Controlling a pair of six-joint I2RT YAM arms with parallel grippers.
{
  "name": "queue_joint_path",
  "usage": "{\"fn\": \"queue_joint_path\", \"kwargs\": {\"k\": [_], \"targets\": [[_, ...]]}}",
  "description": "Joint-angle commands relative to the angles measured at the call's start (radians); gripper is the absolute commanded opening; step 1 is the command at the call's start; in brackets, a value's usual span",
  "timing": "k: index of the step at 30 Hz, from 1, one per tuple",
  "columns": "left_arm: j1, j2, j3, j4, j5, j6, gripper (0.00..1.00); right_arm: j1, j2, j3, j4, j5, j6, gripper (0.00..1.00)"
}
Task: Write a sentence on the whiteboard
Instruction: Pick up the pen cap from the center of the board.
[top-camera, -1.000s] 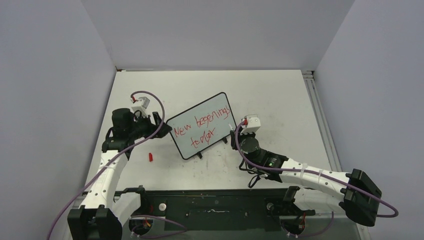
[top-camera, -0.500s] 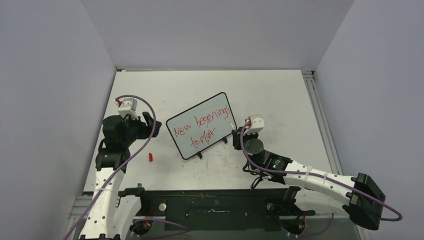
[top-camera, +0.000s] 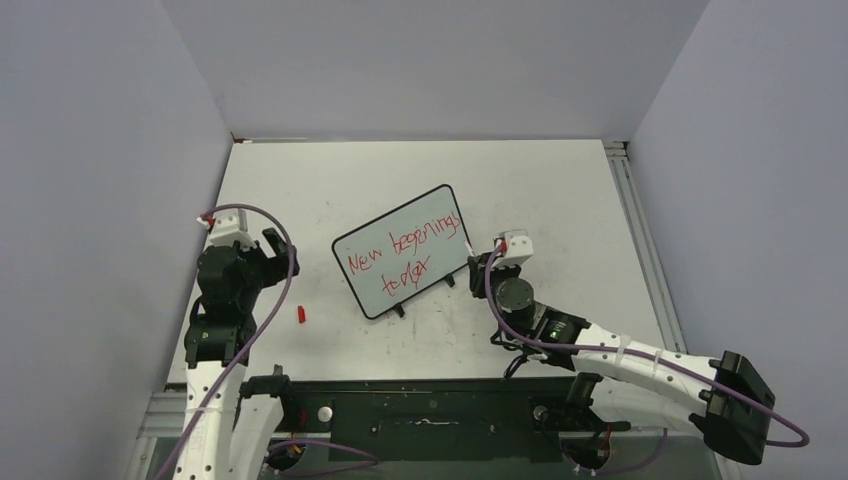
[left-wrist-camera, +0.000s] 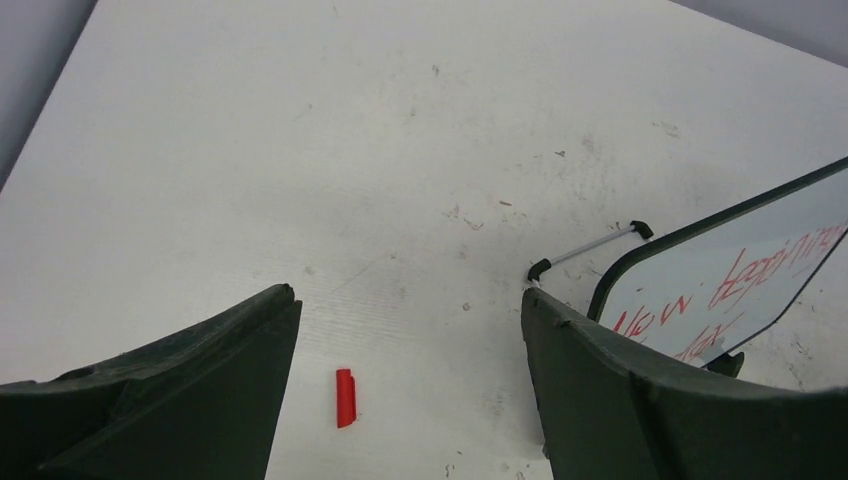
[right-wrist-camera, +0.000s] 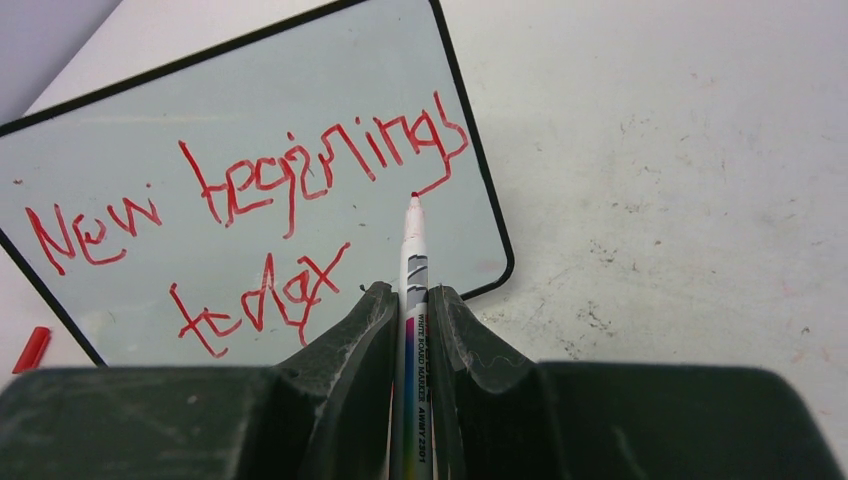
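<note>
The whiteboard (top-camera: 403, 250) stands tilted mid-table on its small black feet. It carries the sentence (top-camera: 402, 256) in red, two lines reading "New beginnings today" (right-wrist-camera: 250, 200). My right gripper (top-camera: 481, 263) is just off the board's right edge, shut on a white marker (right-wrist-camera: 412, 262). The marker's red tip points at the board and hangs just short of the end of the first line. My left gripper (top-camera: 277, 254) is open and empty (left-wrist-camera: 408, 300), a short way left of the board (left-wrist-camera: 740, 265). The board's left foot (left-wrist-camera: 585, 250) shows beside my right finger.
A red marker cap (top-camera: 300, 314) lies on the white tabletop (top-camera: 560, 190) between my left gripper and the board, and shows below my open jaws (left-wrist-camera: 345, 397). Grey walls close in the left, back and right. The black base rail (top-camera: 430, 415) runs along the near edge.
My left arm has drawn back leftward from the board's left edge while its jaws widened. The right arm shifted slightly, still holding the marker. The board and cap stayed put.
</note>
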Motion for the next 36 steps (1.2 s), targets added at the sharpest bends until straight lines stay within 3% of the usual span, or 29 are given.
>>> {"fn": "queue_joint_path", "kwargs": {"k": [1,8,17,28,36], "targets": [[0.007,-0.018,0.045,-0.125,-0.131,-0.087,0.8,-0.013,-0.069,0.001,0.019,0.048,-0.048,0.05],[0.016,0.04,0.08,-0.256,-0.078,-0.235,0.82,-0.026,-0.13,-0.016,0.0,0.055,-0.064,0.06],[0.031,0.1,0.038,-0.277,-0.082,-0.406,0.82,-0.041,-0.245,-0.053,-0.028,0.078,-0.076,0.08],[0.032,0.098,-0.183,-0.204,-0.128,-0.586,0.7,-0.069,-0.308,-0.067,-0.041,0.073,-0.088,0.1],[0.032,0.202,-0.241,-0.118,-0.11,-0.584,0.62,-0.084,-0.317,-0.073,-0.046,0.056,-0.072,0.1]]}}
